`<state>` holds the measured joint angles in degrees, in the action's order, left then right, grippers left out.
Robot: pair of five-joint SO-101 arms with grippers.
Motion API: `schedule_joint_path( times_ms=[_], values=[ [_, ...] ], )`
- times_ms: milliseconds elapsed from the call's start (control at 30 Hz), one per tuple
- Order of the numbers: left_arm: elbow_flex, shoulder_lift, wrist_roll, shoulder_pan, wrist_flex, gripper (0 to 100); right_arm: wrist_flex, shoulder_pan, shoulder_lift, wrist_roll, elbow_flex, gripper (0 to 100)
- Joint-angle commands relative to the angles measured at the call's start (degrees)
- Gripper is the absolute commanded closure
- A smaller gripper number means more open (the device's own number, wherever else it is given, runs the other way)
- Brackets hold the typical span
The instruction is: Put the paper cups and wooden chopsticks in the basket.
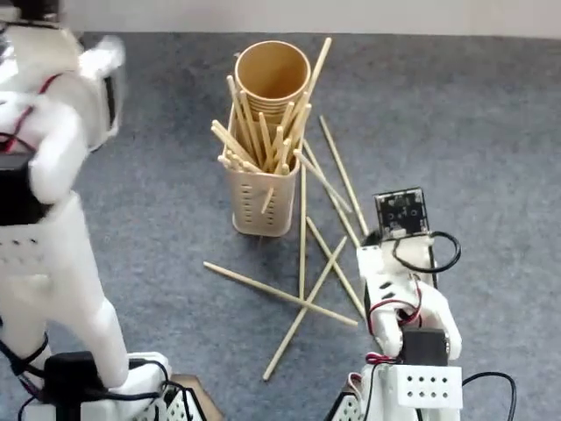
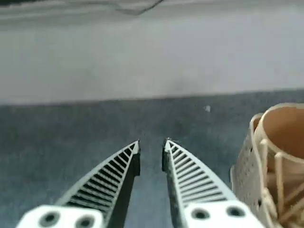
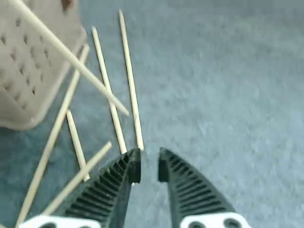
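White left gripper point(image 2: 152, 154) at nine o'clock of the basket point(image 1: 260, 206), well above the grey mat point(image 1: 491, 105), jaws parted narrowly, gripping nothing. At centre, basket upright, already loaded with stacked cups point(image 1: 272, 74) and a sheaf of chopsticks point(image 1: 254, 140). From three round to six o'clock of it, loose chopsticks point(image 1: 302, 307) scattered flat on the mat, several crossing. At five o'clock, right gripper point(image 3: 148, 164) low over the mat, jaws narrow and empty, one stick end just beside a fingertip point(image 3: 133, 164). Probably light, stiff and thin, prone to rolling or pivoting. Best pinched near mid-length, taking an uncrossed stick first.
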<state>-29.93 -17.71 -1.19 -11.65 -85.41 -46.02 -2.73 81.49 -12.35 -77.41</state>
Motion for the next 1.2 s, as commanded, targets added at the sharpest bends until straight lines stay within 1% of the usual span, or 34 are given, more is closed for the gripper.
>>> schedule_joint_path(
  times_ms=[0, 67, 133, 167, 233, 333, 433, 533, 567, 633, 733, 800, 867, 967, 1033, 1167],
  values=[
    [6.9, -0.1, -0.4, -2.2, -9.1, 89, -3.1, 1.0, 0.2, -2.0, 0.0, 86.8],
    [14.5, -0.1, -0.4, -2.2, -9.8, 87, -3.5, 0.1, 0.1, -2.4, 0.1, 86.8],
    [23.8, -0.1, -0.2, -2.2, -8.2, 84, -3.6, -1.5, 0.1, -2.5, 0.1, 86.8],
    [28.3, -0.1, -0.1, -2.2, -5.5, 84, -3.5, -2.5, 0.1, -2.6, 0.1, 86.8],
    [37.1, -0.1, 0.4, -2.3, 2.4, 83, -3.3, -3.8, 0.0, -2.6, 0.4, 86.8],
    [48.0, -0.1, 6.3, -2.4, 13.8, 83, -3.8, -4.2, -1.5, -2.6, 3.3, 86.8],
    [54.5, -0.1, 9.8, -2.2, 20.7, 83, -6.0, -4.3, -8.5, -2.6, 7.9, 86.8],
    [58.4, -0.1, 10.3, -2.2, 25.4, 83, -8.0, -5.6, -18.9, -3.1, 13.7, 86.8],
    [59.5, -0.1, 10.3, -2.3, 26.5, 83, -9.0, -7.6, -22.6, -5.2, 15.4, 86.8],
    [61.6, -0.1, 9.8, -2.3, 29.0, 83, -11.1, -13.9, -28.8, -10.7, 17.3, 86.8],
    [63.7, -0.1, 9.8, -2.3, 31.5, 83, -11.8, -24.2, -34.9, -16.8, 17.4, 86.8],
    [64.0, 0.0, 9.8, -2.5, 32.0, 83, -11.7, -29.5, -36.4, -19.5, 17.4, 86.8],
    [64.3, 0.0, 9.8, -2.5, 31.6, 83, -11.5, -33.6, -36.4, -19.6, 17.8, 86.8],
    [64.9, 0.0, 9.8, -2.5, 31.9, 83, -9.5, -37.3, -37.0, -19.6, 17.5, 86.8],
    [64.7, 0.0, 9.8, -3.7, 31.9, 83, -7.6, -38.9, -37.0, -19.6, 17.3, 86.8],
    [65.0, 0.0, 9.8, -5.1, 33.1, 83, -3.5, -39.3, -37.1, -19.5, 14.8, 86.8]
  ],
)
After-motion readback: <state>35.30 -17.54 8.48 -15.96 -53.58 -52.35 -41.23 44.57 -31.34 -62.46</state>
